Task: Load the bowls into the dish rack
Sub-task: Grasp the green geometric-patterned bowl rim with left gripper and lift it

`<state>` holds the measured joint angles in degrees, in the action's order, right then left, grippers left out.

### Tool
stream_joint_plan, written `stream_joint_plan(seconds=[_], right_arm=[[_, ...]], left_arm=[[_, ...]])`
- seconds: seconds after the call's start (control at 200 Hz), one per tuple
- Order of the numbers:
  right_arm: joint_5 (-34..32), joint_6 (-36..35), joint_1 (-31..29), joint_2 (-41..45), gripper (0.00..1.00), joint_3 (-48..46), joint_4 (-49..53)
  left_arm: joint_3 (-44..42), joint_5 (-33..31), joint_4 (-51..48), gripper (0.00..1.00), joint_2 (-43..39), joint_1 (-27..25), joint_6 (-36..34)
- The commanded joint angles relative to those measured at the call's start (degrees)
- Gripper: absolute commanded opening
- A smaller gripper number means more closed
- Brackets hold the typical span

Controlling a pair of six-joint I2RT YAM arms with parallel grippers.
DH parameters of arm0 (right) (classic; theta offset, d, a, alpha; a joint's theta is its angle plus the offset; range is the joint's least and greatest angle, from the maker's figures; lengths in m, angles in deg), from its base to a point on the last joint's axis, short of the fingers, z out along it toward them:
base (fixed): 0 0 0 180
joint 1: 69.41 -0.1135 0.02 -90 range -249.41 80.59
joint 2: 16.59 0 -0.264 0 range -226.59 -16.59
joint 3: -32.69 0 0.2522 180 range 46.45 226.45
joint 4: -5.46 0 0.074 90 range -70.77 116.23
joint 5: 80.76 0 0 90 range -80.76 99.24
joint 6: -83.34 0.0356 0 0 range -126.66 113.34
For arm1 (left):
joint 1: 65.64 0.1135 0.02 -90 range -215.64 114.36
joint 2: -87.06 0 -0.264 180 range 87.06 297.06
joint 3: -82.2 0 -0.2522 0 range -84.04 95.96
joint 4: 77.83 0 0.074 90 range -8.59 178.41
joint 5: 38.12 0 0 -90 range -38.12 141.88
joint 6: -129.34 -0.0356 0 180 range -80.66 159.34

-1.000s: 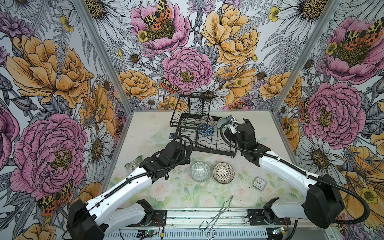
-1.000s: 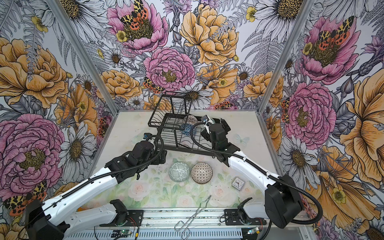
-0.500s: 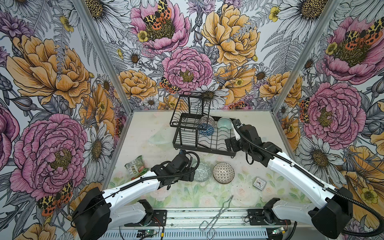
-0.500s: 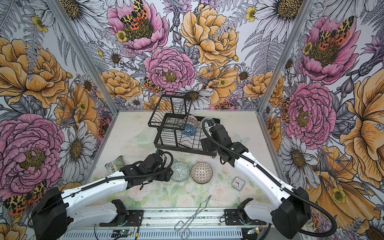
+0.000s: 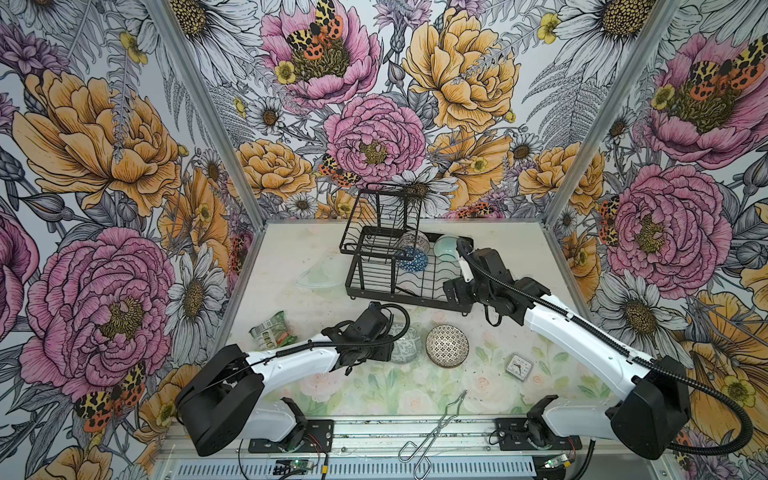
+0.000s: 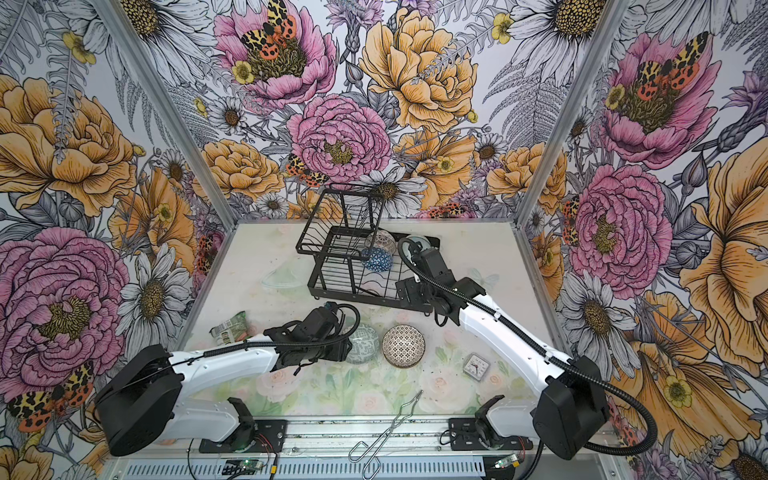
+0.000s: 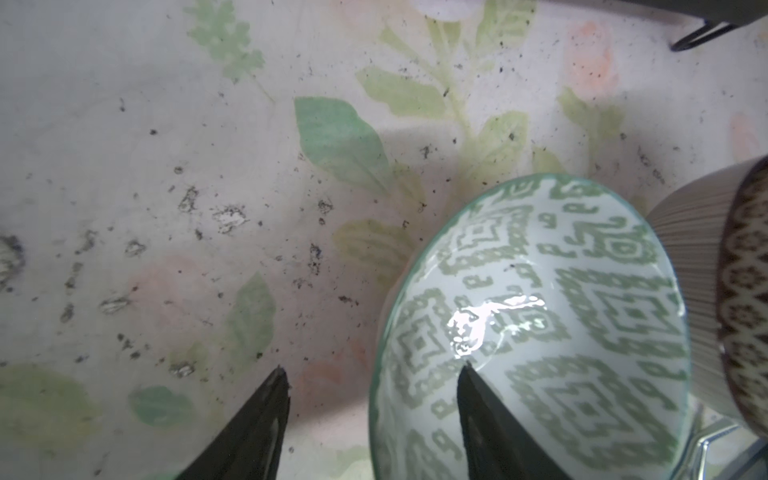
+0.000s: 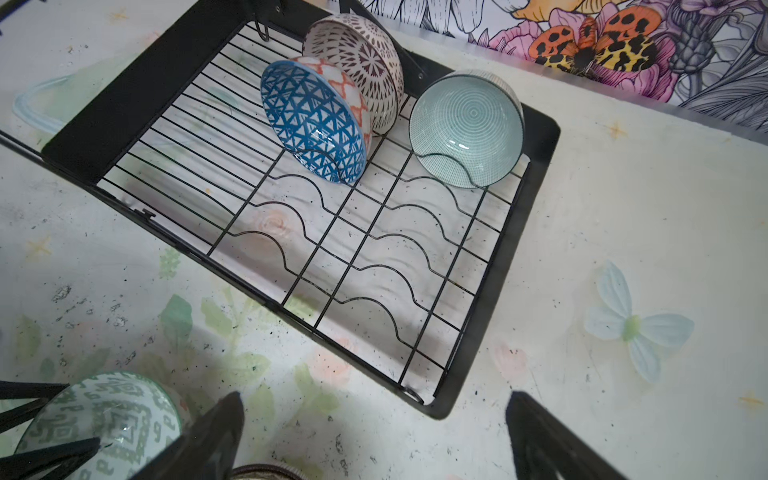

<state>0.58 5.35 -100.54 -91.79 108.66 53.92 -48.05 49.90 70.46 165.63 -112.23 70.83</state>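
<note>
1. The room is a booth whose walls (image 5: 374,137) are papered with oversized pink and orange flowers. Bare metal corner posts rise behind the dish rack (image 5: 407,297).
2. The worktop (image 7: 166,166) is pale, printed with faded green leaves and pink roses, and flecked with dark specks and scuffs. The dish rack stands toward its back.
3. At the far end of the dish rack's lower tray, three bowls stand on edge. They are a blue triangle bowl (image 8: 316,120), a dark-petalled bowl right behind it and, beside them, a mint bowl (image 8: 465,124).
4. In front of the dish rack, a green-patterned bowl (image 7: 540,311) and a dotted bowl (image 5: 447,345) sit upright on the worktop, just beside each other.
5. The left gripper (image 7: 374,370) is partly open and straddles the green-patterned bowl's rim. One finger (image 7: 490,419) is inside and one outside, and neither presses the rim.
6. The right gripper (image 8: 374,419) is spread wide and empty over the dish rack's near right corner.
</note>
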Motion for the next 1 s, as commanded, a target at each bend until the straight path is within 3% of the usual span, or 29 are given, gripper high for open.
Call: stream_joint_plan(seconds=[0.0,0.425,0.565,0.726,0.996], right_arm=[[0.07,0.48,0.37,0.07,1.00,1.77,-0.29],[5.60,-0.38,0.91,1.63,0.99,1.86,-0.64],[6.85,-0.48,1.08,1.76,0.99,1.60,-0.65],[7.74,0.18,1.08,2.71,0.99,1.12,-0.82],[18.27,3.20,1.08,10.55,0.99,-0.25,-2.52]], left_arm=[[2.89,1.89,2.05,0.54,2.12,0.26,0.45],[8.27,-1.63,-2.89,0.00,4.14,0.61,1.49],[7.61,-3.65,-5.22,0.00,1.92,1.19,1.43],[7.34,-8.30,-8.90,0.00,-7.00,1.50,0.40],[10.47,-15.21,-7.44,0.00,-20.52,1.54,-6.14]])
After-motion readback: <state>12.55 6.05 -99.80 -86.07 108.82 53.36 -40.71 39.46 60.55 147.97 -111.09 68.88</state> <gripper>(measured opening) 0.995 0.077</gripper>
